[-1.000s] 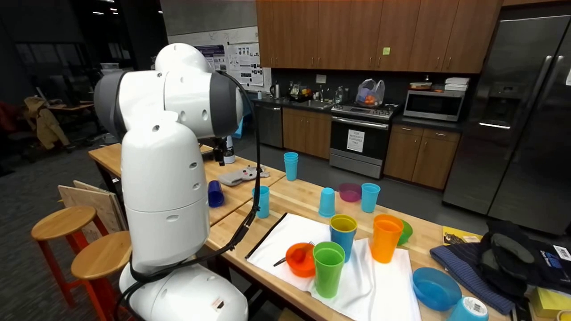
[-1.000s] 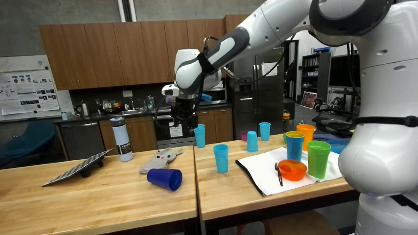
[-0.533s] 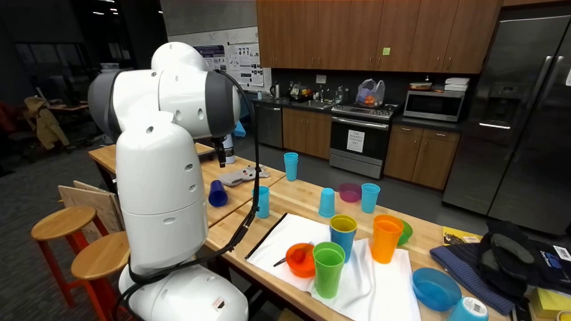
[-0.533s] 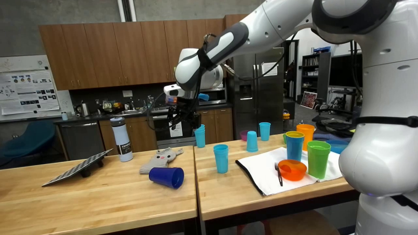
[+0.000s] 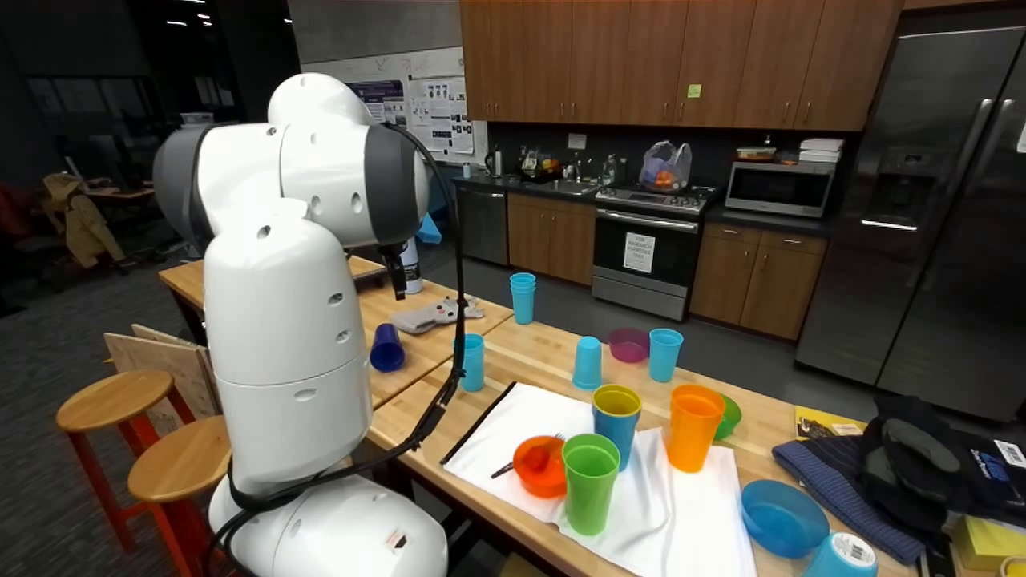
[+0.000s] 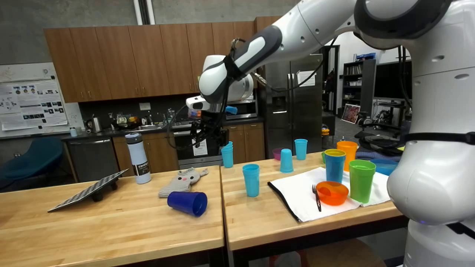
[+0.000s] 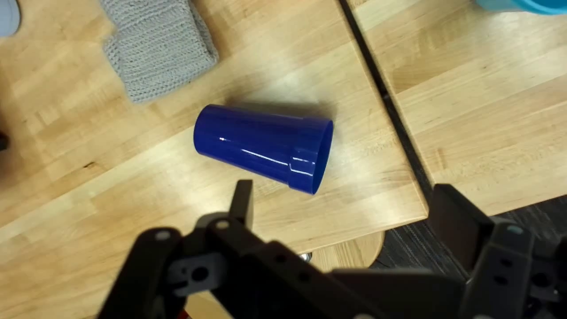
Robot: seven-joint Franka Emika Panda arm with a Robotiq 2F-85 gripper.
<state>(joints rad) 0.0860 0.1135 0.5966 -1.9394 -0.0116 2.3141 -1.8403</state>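
Hand [image 7: 345, 197] spread wide, up over the counter [image 7: 66, 212]. Dark blue cup [image 7: 261, 144] on its side, below the hand and apart from it, ahead of the fingertips [image 7: 456, 221] in the wrist view, mouth toward the gap [image 7: 386, 96] between counter halves. Gray knit piece [image 7: 161, 48] lies farther out from the hand, past the cup. Light blue cup [image 6: 251, 181] stands across the gap, also farther off.
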